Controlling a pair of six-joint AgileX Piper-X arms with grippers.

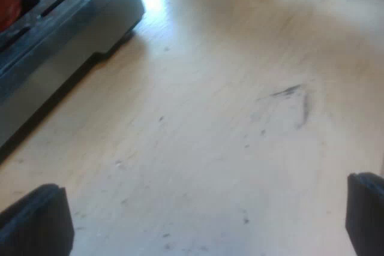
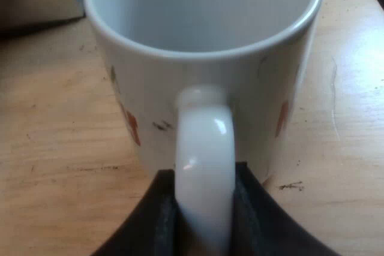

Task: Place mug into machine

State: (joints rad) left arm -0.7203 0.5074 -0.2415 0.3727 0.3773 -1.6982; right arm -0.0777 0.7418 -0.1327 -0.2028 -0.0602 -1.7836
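Right hand clamps the mug by its handle — left hand spread wide, empty.

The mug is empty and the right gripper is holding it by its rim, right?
Not quite. The right gripper holds the mug by its handle, not its rim: the right wrist view shows its black fingers pinching the handle. The mug is empty.
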